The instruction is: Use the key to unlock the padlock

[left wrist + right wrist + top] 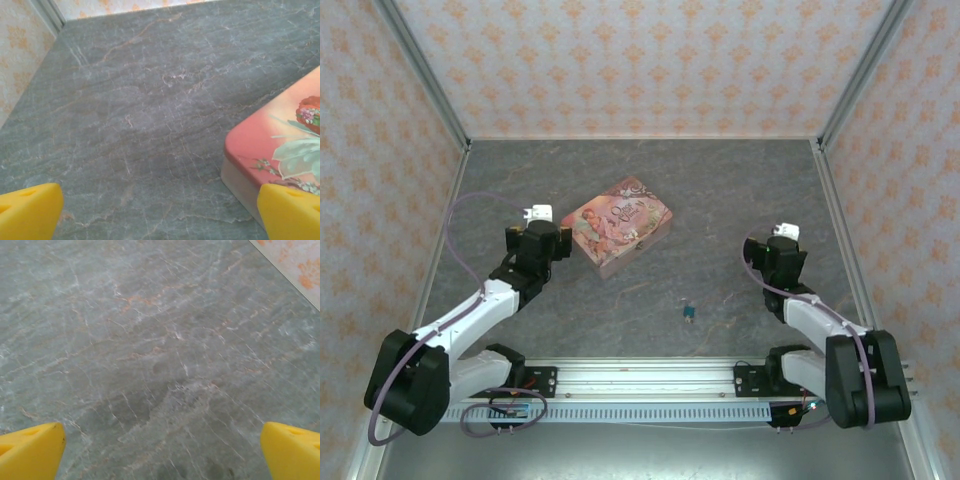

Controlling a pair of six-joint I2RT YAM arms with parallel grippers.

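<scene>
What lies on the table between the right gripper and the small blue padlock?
Nothing. In the top view, the stretch of grey table between the right gripper and the padlock is bare.

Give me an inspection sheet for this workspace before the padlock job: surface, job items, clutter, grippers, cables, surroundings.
Surface: grey marbled table, no spills or debris seen.
Job's things: blue-teal padlock lies on the table between the two arms, near the front rail, with no gripper on it. Key: too small to make out.
Clutter: pink illustrated box, closed, just right of the left gripper.
Grippers: left gripper open, yellow fingers wide apart beside the box corner. Right gripper open over bare table.
Cables: purple cable loops along the left arm, another runs along the right arm. Both are away from the padlock.
Surroundings: orange-patterned walls on three sides, aluminium rail at the near edge.
</scene>
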